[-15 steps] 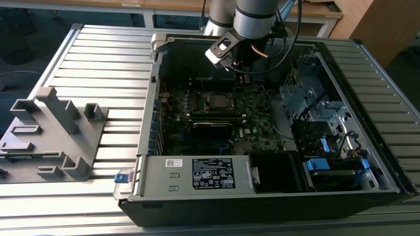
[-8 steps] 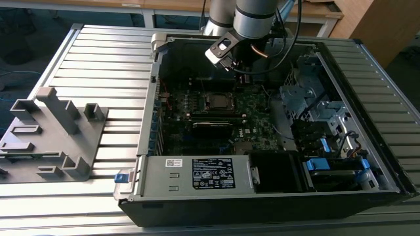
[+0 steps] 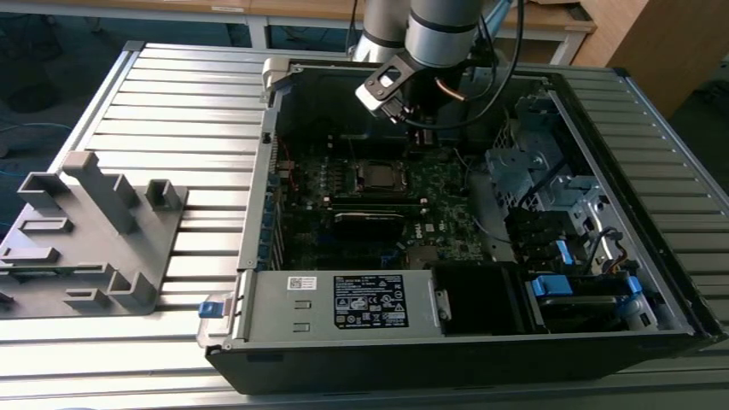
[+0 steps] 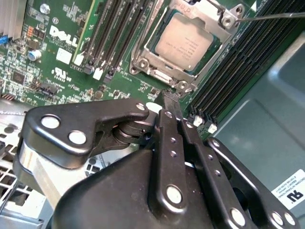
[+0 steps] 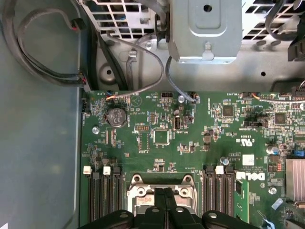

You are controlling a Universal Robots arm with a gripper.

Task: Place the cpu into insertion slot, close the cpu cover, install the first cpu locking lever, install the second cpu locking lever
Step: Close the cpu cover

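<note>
The cpu [image 4: 183, 42], a dull silver square, lies in the insertion slot [image 3: 381, 175] on the green motherboard. The cpu cover [image 4: 146, 56], a shiny metal frame, lies flat around it. A thin locking lever [image 4: 271, 15] sticks out sideways from the socket's corner. My gripper [image 4: 171, 98] is shut with nothing between its fingers, its tips hovering just off the socket's edge. In the first wrist view the gripper [image 5: 164, 193] points down at the socket frame [image 5: 138, 191]. From the exterior view, the gripper [image 3: 417, 128] hangs inside the open computer case, just behind the socket.
Memory slots [image 4: 114, 33] flank the socket on both sides. Cables [image 5: 43, 57] and a metal drive bracket [image 5: 205, 33] line the case wall. A power supply [image 3: 341, 303] fills the near edge, and a grey fixture [image 3: 91, 231] stands at the exterior view's left.
</note>
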